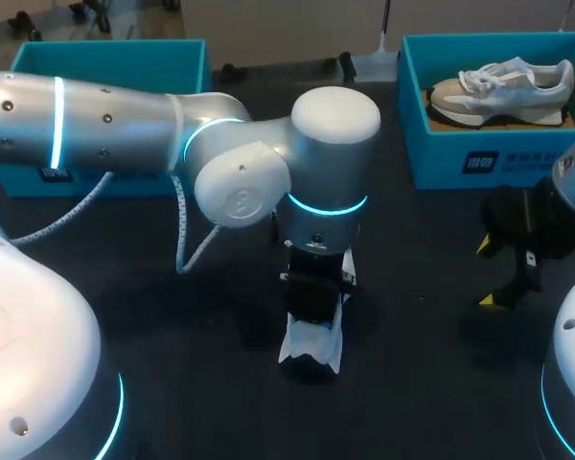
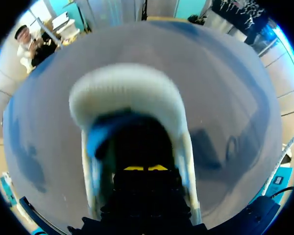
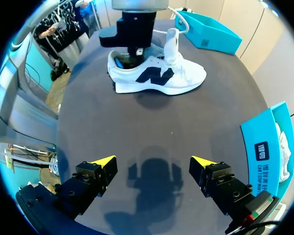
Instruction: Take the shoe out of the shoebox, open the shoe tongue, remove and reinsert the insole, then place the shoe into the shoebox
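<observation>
A white shoe (image 1: 316, 345) with a dark side mark lies on the dark table, clear of both boxes. In the right wrist view the shoe (image 3: 159, 78) is seen side-on, its tongue (image 3: 172, 45) standing up. My left gripper (image 1: 311, 311) comes straight down into the shoe's heel opening. In the left wrist view its yellow tips (image 2: 146, 168) are pressed together inside the shoe, behind the white heel rim (image 2: 127, 83), next to a blue lining or insole (image 2: 95, 139). Whether anything is pinched is hidden. My right gripper (image 1: 487, 273) hangs open and empty over the table's right side.
A teal shoebox (image 1: 441, 158) at the back right holds a second pale shoe (image 1: 503, 86). Another teal shoebox (image 1: 105, 57) stands at the back left, partly behind my left arm. Bare table lies between my right gripper (image 3: 153, 164) and the shoe.
</observation>
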Controlling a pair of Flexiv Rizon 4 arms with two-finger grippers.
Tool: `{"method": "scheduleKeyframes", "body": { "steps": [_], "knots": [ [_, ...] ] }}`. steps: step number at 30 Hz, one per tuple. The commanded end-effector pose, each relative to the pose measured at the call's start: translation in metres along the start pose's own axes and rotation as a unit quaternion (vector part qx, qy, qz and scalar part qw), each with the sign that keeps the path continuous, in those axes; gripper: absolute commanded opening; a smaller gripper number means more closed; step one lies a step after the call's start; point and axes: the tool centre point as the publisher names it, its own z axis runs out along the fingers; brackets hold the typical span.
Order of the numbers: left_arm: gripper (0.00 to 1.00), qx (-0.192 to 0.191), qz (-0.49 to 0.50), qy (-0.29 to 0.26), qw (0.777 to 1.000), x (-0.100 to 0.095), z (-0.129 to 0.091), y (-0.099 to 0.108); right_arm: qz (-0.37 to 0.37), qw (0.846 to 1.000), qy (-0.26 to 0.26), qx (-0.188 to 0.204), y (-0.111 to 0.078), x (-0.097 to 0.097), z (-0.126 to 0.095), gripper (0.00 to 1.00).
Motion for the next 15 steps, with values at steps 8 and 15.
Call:
{"method": "scheduleKeyframes", "body": {
  "steps": [8,15],
  "knots": [
    [0.0,-0.044,-0.011,-0.024,0.999,0.002,-0.025,0.018,0.0,1.0,-0.001,0.001,0.0,0.001,0.001,1.0],
    [0.0,0.024,0.025,-0.051,0.998,0.001,-0.059,-0.018,0.0,1.0,-0.001,0.001,0.0,0.001,0.001,1.0]
  ]
}}
